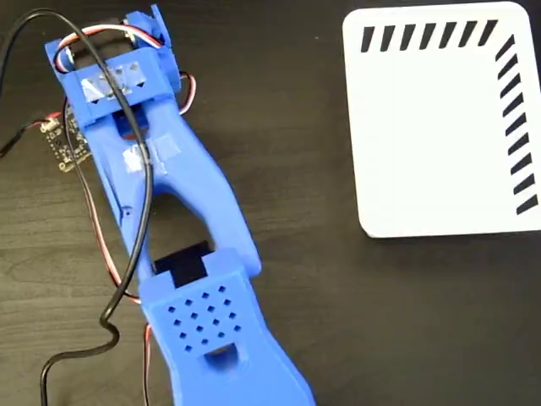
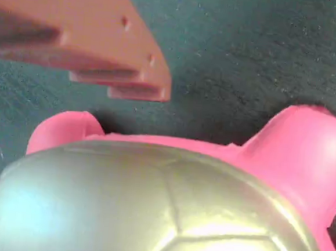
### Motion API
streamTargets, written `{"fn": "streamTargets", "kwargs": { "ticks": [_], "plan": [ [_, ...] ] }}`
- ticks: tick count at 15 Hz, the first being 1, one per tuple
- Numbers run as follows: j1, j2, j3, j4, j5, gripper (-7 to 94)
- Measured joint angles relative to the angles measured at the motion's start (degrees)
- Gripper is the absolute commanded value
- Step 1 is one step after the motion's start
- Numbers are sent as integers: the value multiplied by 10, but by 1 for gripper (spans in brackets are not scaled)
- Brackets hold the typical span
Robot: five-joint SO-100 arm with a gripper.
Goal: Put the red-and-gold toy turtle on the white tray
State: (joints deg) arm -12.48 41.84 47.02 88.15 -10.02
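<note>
In the wrist view we see the red-and-gold toy turtle [image 2: 167,207] lying on the dark table [image 2: 249,50] right beneath the camera, its gold shell filling the near part of the picture and one gripper finger [image 2: 93,38] hanging above its far left side, not touching it. We cannot tell whether the fingers are apart or together. In the fixed view the blue arm [image 1: 169,211] covers the turtle, and the white tray [image 1: 439,127] lies well apart at the far right.

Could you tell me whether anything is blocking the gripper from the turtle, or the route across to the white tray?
Nothing visible does. In the wrist view the turtle lies right under the gripper finger, with only bare table between. In the fixed view the white tray is empty, and the dark table before it is bare.
</note>
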Motion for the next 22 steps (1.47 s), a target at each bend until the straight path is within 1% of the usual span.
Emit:
{"fn": "streamTargets", "kwargs": {
  "ticks": [6,7,9,11,12,13,20,22],
  "plan": [
    [-12,1,-9,3,29,66],
    [-12,1,-9,1,29,63],
    [-12,1,-9,1,29,48],
    [-12,1,-9,-4,29,17],
    [-9,2,-13,-5,29,5],
    [-8,2,-15,-6,29,0],
    [-8,4,-14,-18,40,0],
    [-6,13,-14,-18,57,0]
  ]
}}
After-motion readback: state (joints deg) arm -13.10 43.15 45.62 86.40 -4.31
